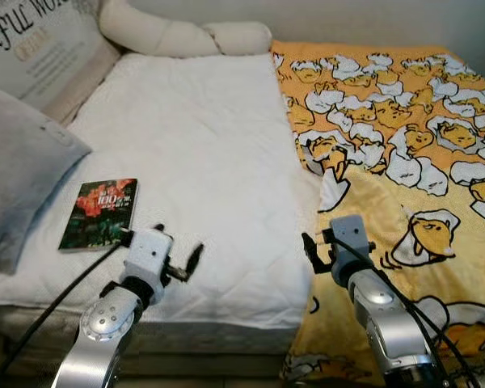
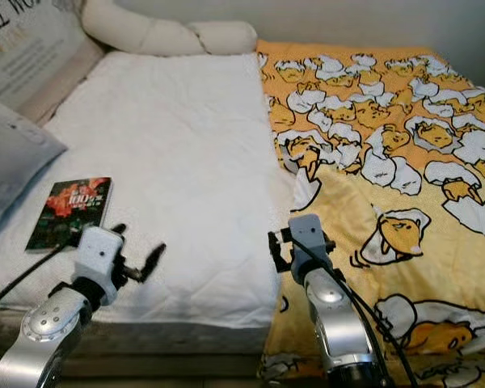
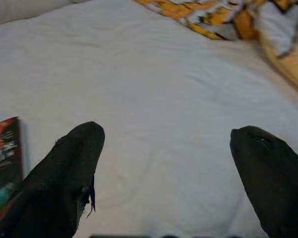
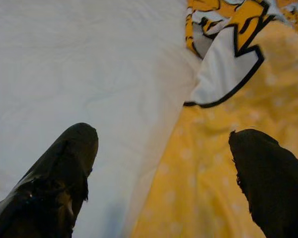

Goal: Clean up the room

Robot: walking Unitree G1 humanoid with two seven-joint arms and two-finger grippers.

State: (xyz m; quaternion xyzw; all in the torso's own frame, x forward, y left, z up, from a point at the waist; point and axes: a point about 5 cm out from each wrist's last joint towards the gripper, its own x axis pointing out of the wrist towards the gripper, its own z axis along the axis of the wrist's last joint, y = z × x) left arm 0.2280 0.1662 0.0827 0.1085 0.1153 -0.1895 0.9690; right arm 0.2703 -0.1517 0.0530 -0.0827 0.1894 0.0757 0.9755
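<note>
White quilted mattress [image 1: 202, 153] lies before you, and everything else places itself against it. From the head views, a yellow blanket [image 1: 404, 162] printed with cartoon eggs covers the mattress's right half, its edge folded back and rumpled along the middle. A book [image 1: 100, 212] lies flat near the mattress's front left corner, just beside a grey pillow [image 1: 20, 174]; a cream bolster [image 1: 186, 34] sits at the far end. Your left gripper [image 1: 178, 263] hovers over the mattress's front edge, just right of the book; your right gripper [image 1: 311, 249] hovers at the blanket's folded edge.

Left wrist view: your fingers [image 3: 72, 168] are spread wide over bare mattress, with the book's cover [image 3: 4, 158] just outside one finger, closer than the head views suggest.

Right wrist view: fingers [image 4: 64, 168] also spread, straddling the line where the blanket meets the mattress, showing a printed white eggshell outlined in black.

The blanket will likely handle soft and light, sliding easily; pinch that folded edge. The book looks thin and stiff; take it by an edge.
</note>
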